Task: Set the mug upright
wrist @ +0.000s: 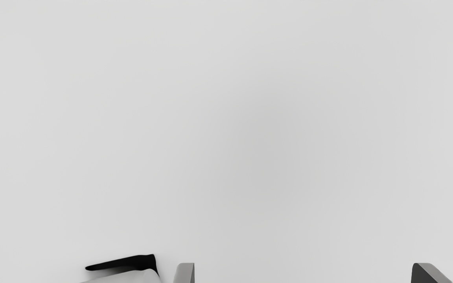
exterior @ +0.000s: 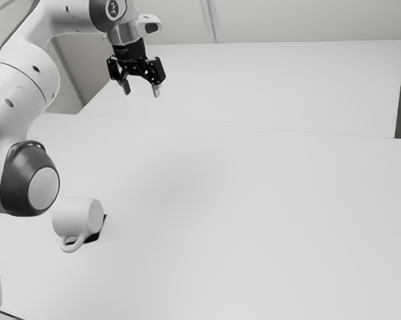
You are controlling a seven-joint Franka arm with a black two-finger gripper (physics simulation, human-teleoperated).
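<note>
Exterior view: a round emblem marks the arm; the mug lies sideways.

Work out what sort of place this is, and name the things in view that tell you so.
Probably a simulated robotics lab or test area: a jointed robot arm reaches over a plain white table, where a mug lies on its side, seemingly as a practice object.

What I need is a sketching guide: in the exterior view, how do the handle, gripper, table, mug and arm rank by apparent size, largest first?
1. Table
2. Arm
3. Mug and gripper: too alike to rank
4. Handle, the mug's own
</note>
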